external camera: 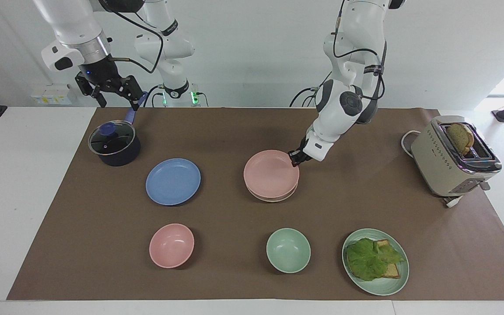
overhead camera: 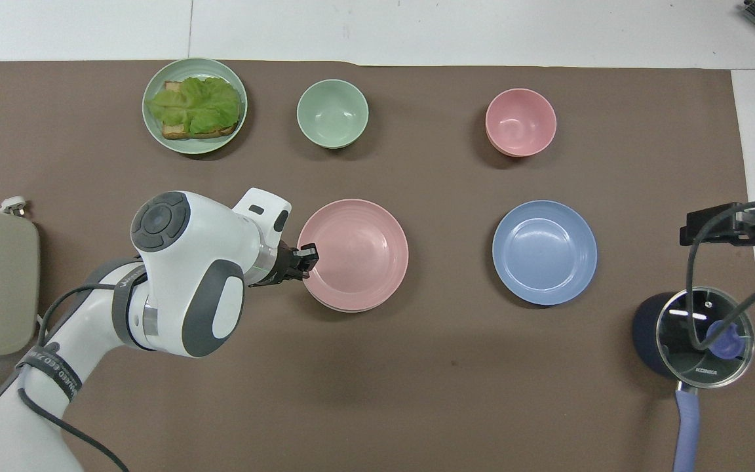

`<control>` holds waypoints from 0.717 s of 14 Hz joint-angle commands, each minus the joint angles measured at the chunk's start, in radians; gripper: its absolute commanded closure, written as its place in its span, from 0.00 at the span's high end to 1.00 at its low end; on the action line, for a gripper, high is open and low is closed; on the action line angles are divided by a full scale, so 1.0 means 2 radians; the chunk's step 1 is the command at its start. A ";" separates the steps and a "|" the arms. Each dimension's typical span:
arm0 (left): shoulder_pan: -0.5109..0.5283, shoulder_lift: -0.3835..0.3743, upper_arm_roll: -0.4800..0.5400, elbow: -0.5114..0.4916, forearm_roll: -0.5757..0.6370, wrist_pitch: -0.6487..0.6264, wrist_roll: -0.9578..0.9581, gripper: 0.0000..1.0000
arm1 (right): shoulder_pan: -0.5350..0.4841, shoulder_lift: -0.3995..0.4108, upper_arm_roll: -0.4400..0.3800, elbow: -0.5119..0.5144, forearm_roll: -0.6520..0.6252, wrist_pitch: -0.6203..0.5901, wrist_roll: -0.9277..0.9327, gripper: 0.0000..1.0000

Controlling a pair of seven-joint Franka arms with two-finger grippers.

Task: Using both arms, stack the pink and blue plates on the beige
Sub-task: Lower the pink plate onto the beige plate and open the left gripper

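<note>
The left pincer [external camera: 296, 158] is seen at the pink plate's [external camera: 271, 174] rim, seemingly clamped on it; the plate lies on the beige plate [external camera: 274, 197]. The right pincer [external camera: 114, 94] is held apart over the pot [external camera: 114, 143]. The blue plate [external camera: 173, 181], nearer the right arm's end, looks light, stiff and smooth; its raised rim should be pinched.

Pink plate [external camera: 271, 173] [overhead camera: 353, 253]: pale, matte, low rim, lying flat on beige plate [external camera: 274, 197] [overhead camera: 351, 307], nearly centred; only a cream sliver shows. Blue plate [external camera: 173, 181] [overhead camera: 544, 252]: 1 alone, flat on the desk, beside the stack toward the right arm's end. Stack possibly slightly offset.
</note>
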 commanded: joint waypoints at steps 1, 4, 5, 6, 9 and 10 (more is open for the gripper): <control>-0.006 -0.012 0.008 -0.014 -0.010 0.007 0.008 0.65 | -0.005 -0.003 0.003 0.001 -0.002 -0.003 -0.013 1.00; -0.004 -0.009 0.008 -0.008 -0.010 0.007 0.008 0.83 | -0.018 -0.001 -0.005 0.005 0.037 -0.018 -0.011 1.00; -0.004 -0.008 0.008 -0.003 -0.010 0.006 0.007 0.95 | -0.022 -0.001 -0.008 0.005 0.042 -0.021 -0.011 1.00; -0.006 -0.004 0.009 0.007 -0.008 0.002 0.005 1.00 | -0.023 -0.001 -0.008 0.005 0.039 -0.023 -0.012 1.00; 0.004 -0.020 0.015 0.026 0.013 -0.035 0.007 1.00 | -0.022 0.001 -0.006 0.005 0.038 -0.020 -0.030 1.00; 0.018 -0.024 0.017 0.042 0.048 -0.055 0.010 1.00 | -0.020 0.001 -0.006 0.004 0.038 -0.016 -0.032 1.00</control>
